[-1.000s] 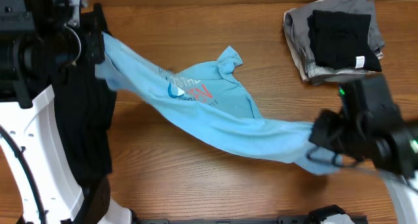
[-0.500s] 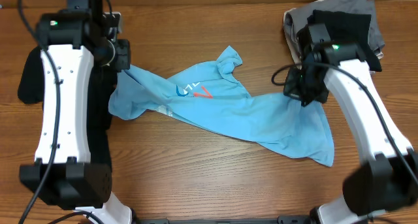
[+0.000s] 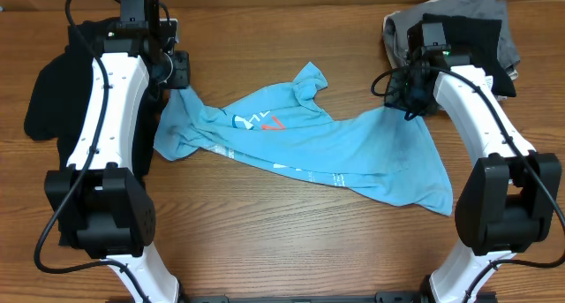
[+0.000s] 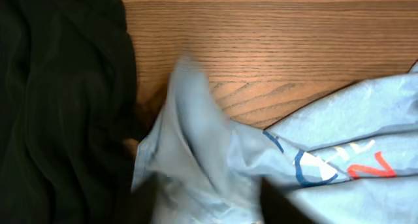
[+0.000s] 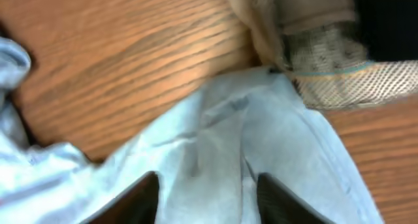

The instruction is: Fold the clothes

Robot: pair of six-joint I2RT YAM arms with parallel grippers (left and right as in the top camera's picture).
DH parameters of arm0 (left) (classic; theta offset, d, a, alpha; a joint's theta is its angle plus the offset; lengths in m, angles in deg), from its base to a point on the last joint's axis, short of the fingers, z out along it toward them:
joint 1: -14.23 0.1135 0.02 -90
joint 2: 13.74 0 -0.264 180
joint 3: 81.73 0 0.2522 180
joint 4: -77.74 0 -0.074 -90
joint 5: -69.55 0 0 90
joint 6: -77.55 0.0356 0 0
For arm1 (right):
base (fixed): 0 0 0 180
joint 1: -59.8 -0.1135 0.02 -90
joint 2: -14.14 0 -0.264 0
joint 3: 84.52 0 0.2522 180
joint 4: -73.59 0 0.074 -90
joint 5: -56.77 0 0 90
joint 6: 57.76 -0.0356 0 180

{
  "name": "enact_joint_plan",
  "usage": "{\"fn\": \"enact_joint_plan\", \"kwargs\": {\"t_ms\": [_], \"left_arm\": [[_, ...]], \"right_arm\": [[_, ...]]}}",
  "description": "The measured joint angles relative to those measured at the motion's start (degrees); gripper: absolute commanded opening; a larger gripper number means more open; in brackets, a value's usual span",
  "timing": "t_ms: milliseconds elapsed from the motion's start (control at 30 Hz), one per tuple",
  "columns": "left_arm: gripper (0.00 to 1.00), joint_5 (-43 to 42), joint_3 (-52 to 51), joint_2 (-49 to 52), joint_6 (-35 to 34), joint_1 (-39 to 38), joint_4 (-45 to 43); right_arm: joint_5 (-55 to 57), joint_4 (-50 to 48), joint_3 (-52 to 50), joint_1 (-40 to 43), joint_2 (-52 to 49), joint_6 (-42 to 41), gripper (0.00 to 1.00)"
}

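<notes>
Two changes since half a second back: the light blue cotton T-shirt [image 3: 335, 157] with blue and coral lettering now lies wider and flatter across the brown wooden table [image 3: 291, 241], and both my arms have shifted down toward the table. One second back the shirt hung stretched between my grippers.

The large plain black garment [image 3: 44, 109] is in the same place at far left, partly under my left arm, touching the shirt's left end. The folded grey-and-black clothes stack [image 3: 459, 47] is unchanged at the overhead view's top right.

My left gripper [image 3: 180, 73] is at the shirt's left end. Its fingers [image 4: 145, 198] are parted, with a ridge of blue cloth bunched between them, not pinched.

My right gripper [image 3: 407, 94] is at the shirt's upper right corner, just beside the stack. Its fingers [image 5: 140, 196] are parted, and cloth lies flat under the gap, unclamped.

The right wrist view is blurred, and the fingertips are cut off at the bottom edge in both wrist views. The lettering is creased and unreadable.
</notes>
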Motion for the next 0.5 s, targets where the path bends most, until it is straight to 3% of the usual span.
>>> {"fn": "enact_joint_plan", "kwargs": {"t_ms": [200, 367, 500], "left_arm": [[0.77, 0.0, 4.0, 0.3, -0.3, 0.0, 9.0], [0.77, 0.1, 12.6, 0.3, -0.3, 0.0, 22.4], [0.77, -0.2, 7.8, 0.2, -0.5, 0.5, 19.3]], "right_arm": [[-4.0, 4.0, 0.0, 0.0, 2.6, 0.0, 0.78], [-6.1, 12.3, 0.0, 0.0, 14.7, 0.0, 0.83], [-6.5, 16.9, 0.4, 0.0, 19.8, 0.0, 0.84]]}}
